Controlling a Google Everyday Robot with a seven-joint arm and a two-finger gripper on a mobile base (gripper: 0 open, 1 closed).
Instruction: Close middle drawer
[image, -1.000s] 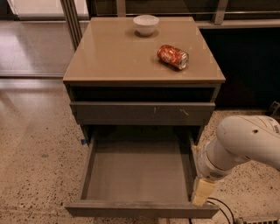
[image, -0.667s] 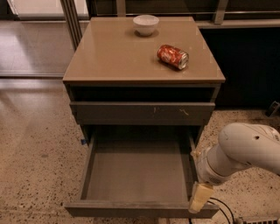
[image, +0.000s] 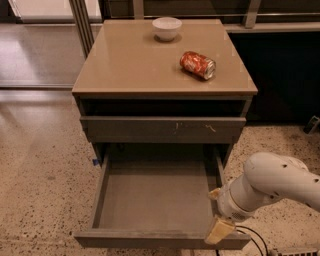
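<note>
- Camera view: the middle drawer (image: 150, 239) stands pulled far out below the scratched drawer (image: 160, 130), its tray bare; it has not shifted in the last second
- The gripper (image: 219, 229) has sunk lower and a little inward, from beside the right wall to the front right corner, where its tan tip seems to touch the front board (contact is hard to confirm from this angle)
- The claw is still spread; whether it is closing, I cannot tell
- Meaning: the approach looks finished and the push not yet begun, so the whole travel remains
- The can (image: 198, 65) and bowl (image: 167, 27) on top lie unmoved
</note>
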